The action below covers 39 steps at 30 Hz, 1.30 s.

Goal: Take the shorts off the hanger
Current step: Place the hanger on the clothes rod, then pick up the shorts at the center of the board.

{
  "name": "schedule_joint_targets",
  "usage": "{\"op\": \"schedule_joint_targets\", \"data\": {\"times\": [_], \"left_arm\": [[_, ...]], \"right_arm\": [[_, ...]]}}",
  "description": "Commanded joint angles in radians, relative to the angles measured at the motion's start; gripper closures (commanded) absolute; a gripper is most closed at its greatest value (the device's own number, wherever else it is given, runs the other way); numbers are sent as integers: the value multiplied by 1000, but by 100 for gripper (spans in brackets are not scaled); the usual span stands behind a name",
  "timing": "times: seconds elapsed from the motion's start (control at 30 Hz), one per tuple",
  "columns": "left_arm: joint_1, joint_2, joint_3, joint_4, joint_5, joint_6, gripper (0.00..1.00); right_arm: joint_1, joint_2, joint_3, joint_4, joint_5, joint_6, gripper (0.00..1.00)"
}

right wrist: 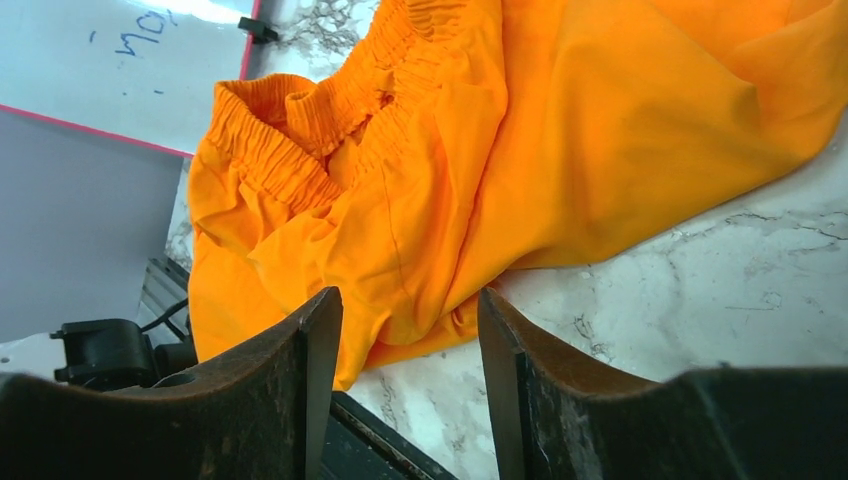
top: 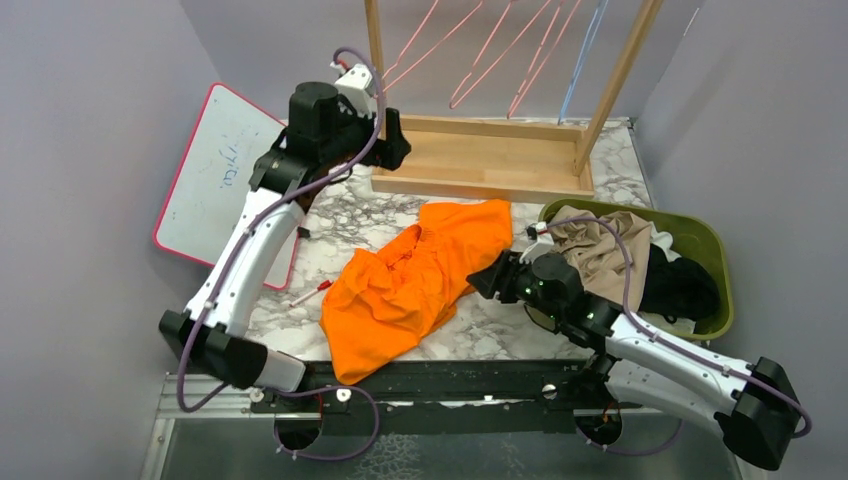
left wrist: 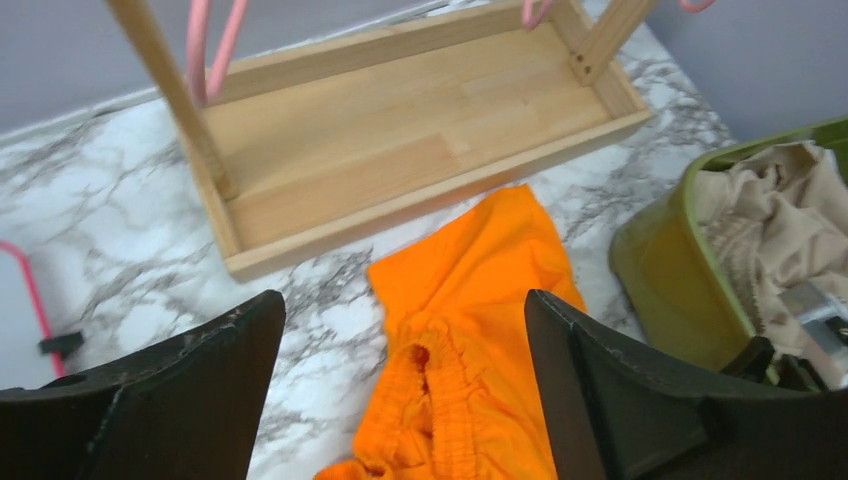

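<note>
While the left fingers [left wrist: 180, 390] and right fingers [right wrist: 250, 400] stand spread and empty, the orange shorts [top: 420, 280] lie on the bench [top: 495, 335].
The shorts are below the left pair and just ahead of the right pair; a shallow pinch on the hem may slip.

Plain bright orange shorts [top: 420, 280] fill the centre of the frame, on a table [top: 490, 335] of white marble veined with grey. At right, an olive-green bin [top: 715, 250] holds tan shorts [top: 600, 250] and black shorts [top: 680, 290]. At the top are pink hangers [top: 455, 100], one blue hanger [top: 582, 60] and a pale wooden rack [top: 480, 160].
</note>
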Motion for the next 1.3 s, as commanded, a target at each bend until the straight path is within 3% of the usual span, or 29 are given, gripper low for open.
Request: {"op": "schedule_joint_targets", "data": {"times": [0.0,0.23,0.37,0.6,0.8,1.07,1.27], "left_arm": [[6,-176,-242,186,-211,21,5],[8,-405,-524,324,-278,-5,1],[8,-464,-584,314,-268,-31,1],[7,-661,-922,301,-400,-189,1],[8,-712,-1132,272,-422,-451,1],[8,-769,-1285,282,-491,-553,1],[7,-823,-1416,364,-319,-622,3]], "right_arm": [[-1,34,17,49,-40,-12,43],[-1,107,55,75,-121,-47,38],[-1,164,85,105,-166,-59,34],[-1,268,154,11,-158,4,20],[-1,338,137,164,-294,-17,21],[2,603,267,128,-533,-30,27],[4,718,268,129,-578,9,28]]}}
